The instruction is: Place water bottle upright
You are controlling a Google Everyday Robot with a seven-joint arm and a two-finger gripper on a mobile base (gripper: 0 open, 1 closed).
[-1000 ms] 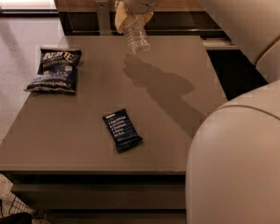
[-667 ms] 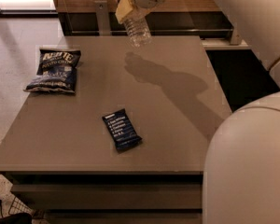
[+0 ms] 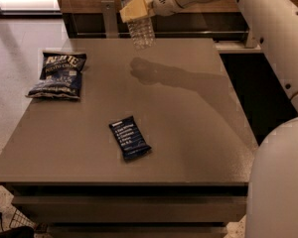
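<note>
One water bottle (image 3: 141, 31) hangs in the air over the far side of the counter (image 3: 188, 123), almost straight up and down. The tool (image 3: 135, 9) is squeezed tight around its middle and holds it up. A dark chip bag (image 3: 59, 75) lies on the counter's left side and a small snack bar (image 3: 129, 138) near the middle, both well away from the bottle.

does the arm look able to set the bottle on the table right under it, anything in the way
Probably yes. The tool holds the water bottle above the table near its far edge; nothing lies beneath it, the chip bag sits far left and the snack bar nearer the camera.
</note>
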